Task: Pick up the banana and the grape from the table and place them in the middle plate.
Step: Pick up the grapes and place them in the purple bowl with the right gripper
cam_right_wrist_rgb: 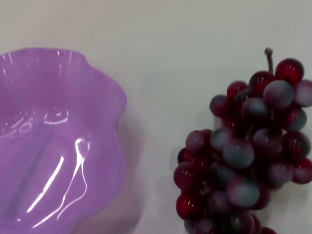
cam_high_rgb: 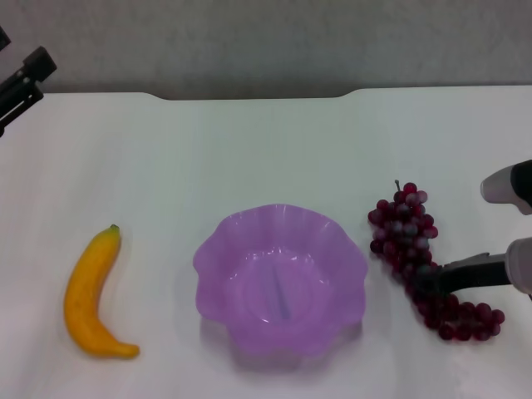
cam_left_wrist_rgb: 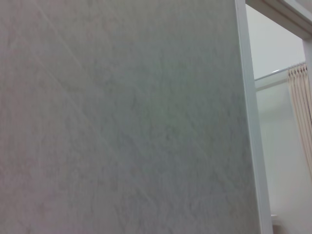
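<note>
Dark red-purple grape bunch [cam_high_rgb: 420,258] lies on white table [cam_high_rgb: 249,150] just right of translucent purple scalloped plate [cam_high_rgb: 218,264], right gripper [cam_high_rgb: 440,278] low at its middle, jaw state can't tell; likely light, lumpy, floppy, so grip mid-cluster; yellow banana [cam_high_rgb: 90,295] lies left of plate.

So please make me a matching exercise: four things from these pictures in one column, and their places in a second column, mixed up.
Things:
1. banana
2. grapes
3. purple plate
4. left gripper

Places:
A. in the middle of the table, with nothing in it
B. on the table, on the robot's right of the plate, with the right gripper at it
C. raised at the far left corner, away from everything
D. on the table, on the robot's left of the plate

Pairs: 1-D, 2-B, 3-A, 4-C
</note>
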`<control>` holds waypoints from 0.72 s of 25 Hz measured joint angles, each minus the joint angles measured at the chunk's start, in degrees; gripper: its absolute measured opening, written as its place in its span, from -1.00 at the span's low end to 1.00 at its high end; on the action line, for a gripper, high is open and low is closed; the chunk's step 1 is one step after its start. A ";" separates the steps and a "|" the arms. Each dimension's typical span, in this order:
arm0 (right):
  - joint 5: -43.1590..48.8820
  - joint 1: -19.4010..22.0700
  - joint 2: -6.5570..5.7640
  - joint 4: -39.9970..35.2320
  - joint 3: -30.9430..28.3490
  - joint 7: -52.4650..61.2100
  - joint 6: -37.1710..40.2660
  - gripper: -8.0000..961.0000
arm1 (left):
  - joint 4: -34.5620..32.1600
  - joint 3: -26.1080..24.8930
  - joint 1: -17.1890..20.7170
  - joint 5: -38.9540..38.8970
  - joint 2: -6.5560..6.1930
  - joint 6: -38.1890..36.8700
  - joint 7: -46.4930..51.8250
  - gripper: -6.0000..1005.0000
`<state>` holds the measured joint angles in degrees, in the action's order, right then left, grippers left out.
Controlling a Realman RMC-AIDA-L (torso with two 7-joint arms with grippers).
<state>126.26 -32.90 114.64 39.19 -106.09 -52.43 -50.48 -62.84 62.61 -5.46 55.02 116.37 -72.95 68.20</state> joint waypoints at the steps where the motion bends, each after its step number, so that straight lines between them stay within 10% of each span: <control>1: -0.04 0.78 0.10 1.54 0.09 -0.02 -0.08 -0.21 | 0.00 0.00 0.01 0.00 0.00 0.00 0.00 0.51; 18: -0.67 13.65 0.48 26.16 3.19 4.06 -2.09 -0.24 | 0.00 -0.12 0.19 0.58 0.03 0.00 0.09 0.51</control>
<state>125.59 -19.25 115.12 65.35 -102.90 -48.36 -52.57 -62.84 62.49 -5.27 55.60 116.40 -72.95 68.29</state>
